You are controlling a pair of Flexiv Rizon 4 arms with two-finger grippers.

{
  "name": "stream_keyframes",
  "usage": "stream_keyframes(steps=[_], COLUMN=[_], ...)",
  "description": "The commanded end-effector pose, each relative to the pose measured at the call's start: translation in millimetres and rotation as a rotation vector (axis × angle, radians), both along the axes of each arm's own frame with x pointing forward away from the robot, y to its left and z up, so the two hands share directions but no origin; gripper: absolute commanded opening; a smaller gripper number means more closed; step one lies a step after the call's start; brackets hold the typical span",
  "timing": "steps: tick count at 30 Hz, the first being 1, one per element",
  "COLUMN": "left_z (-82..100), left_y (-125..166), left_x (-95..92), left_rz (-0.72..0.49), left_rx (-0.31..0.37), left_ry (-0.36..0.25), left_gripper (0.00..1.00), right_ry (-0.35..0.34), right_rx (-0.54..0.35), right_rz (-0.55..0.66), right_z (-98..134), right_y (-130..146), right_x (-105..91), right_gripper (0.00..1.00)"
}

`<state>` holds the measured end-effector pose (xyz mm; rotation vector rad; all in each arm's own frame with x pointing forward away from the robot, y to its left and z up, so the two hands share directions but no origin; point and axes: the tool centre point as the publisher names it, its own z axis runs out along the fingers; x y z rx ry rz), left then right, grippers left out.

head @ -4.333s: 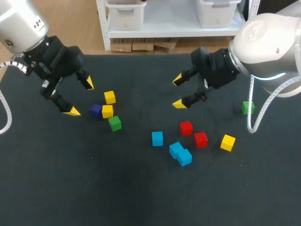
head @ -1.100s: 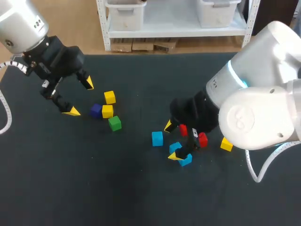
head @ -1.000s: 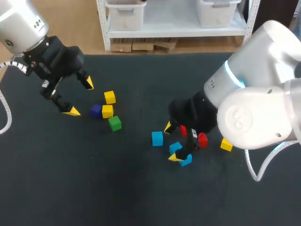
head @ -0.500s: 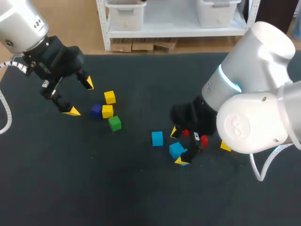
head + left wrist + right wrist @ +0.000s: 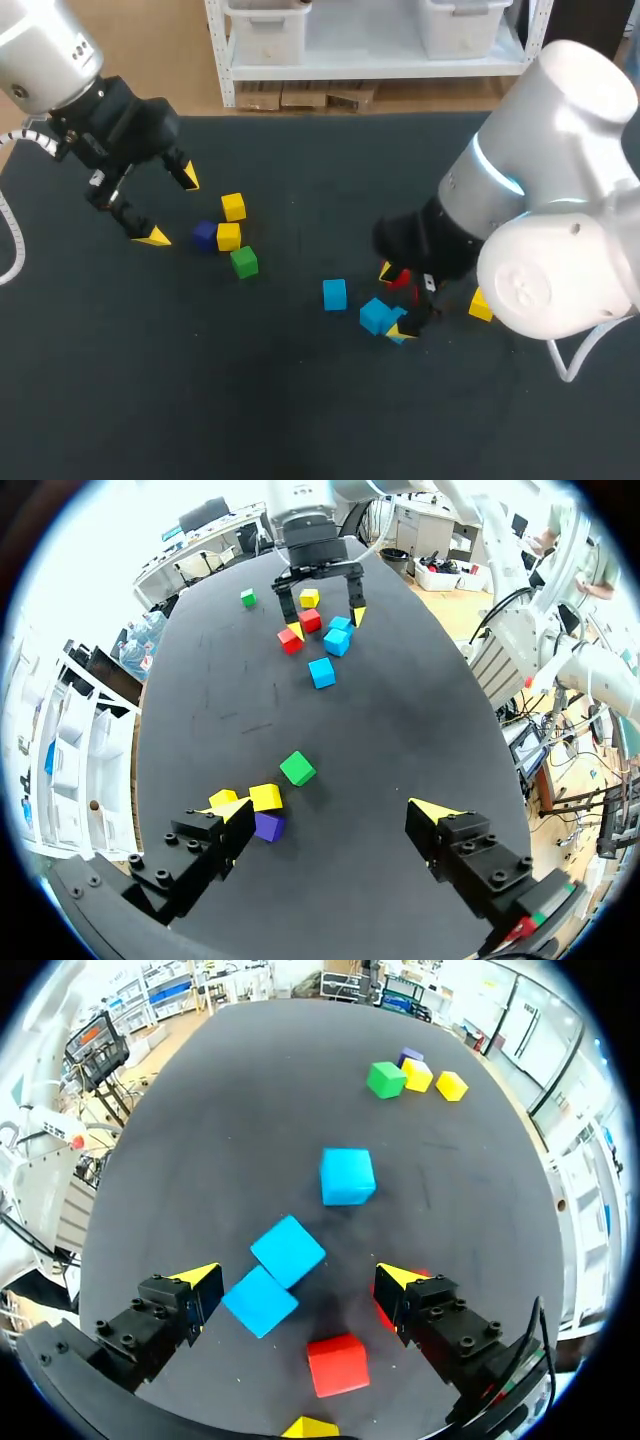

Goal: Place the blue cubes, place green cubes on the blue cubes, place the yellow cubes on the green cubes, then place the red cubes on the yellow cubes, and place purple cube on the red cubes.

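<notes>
Quick progress check: basically nothing is built yet. Every cube we can see sits on its own on the table (image 5: 300, 420), with no stacking anywhere.

The three blue cubes (image 5: 347, 1176) are around the middle, a bit toward the right edge. One is alone and the other two are touching. Our right gripper (image 5: 297, 1276) is down low over that touching pair, jaws wide. There's a finger on either side of them, but it's not gripping anything as far as we can tell. The two red cubes (image 5: 337, 1364) are just beside it, one half hidden by a finger. A yellow cube (image 5: 480, 305) sits past them toward the right edge.

Toward the far left there's a small cluster of two yellow cubes (image 5: 233, 206), the purple cube (image 5: 205, 235) and a green cube (image 5: 243, 262). Our left gripper (image 5: 171, 207) hangs just left of that bunch, jaws wide and empty. The second green cube (image 5: 247, 597) is off near the right edge.

So all five layers are left, and we'd guess the blues go first.
</notes>
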<state>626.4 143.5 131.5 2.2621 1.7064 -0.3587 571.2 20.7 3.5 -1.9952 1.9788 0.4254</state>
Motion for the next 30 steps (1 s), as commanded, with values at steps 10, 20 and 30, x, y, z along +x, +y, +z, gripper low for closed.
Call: stream_keyframes(steps=[10, 20, 30], left_z=[-0.5, -0.5, -0.5], left_y=[1, 1, 1], left_x=[-0.4, -0.4, -0.4], left_rz=[-0.002, -0.002, -0.002], left_rx=[-0.002, -0.002, -0.002], left_ry=[-0.003, -0.003, -0.003], left_gripper=[1.00, 1.00, 1.00], right_ry=[-0.028, -0.007, -0.043], right_rx=[-0.020, 0.026, 0.022], right_rz=[0.047, 0.153, 0.227], right_z=[5, 0, 3], right_y=[-4, 8, 25], right_x=[7.4, 3.1, 10.1], right_gripper=[1.00, 1.00, 1.00])
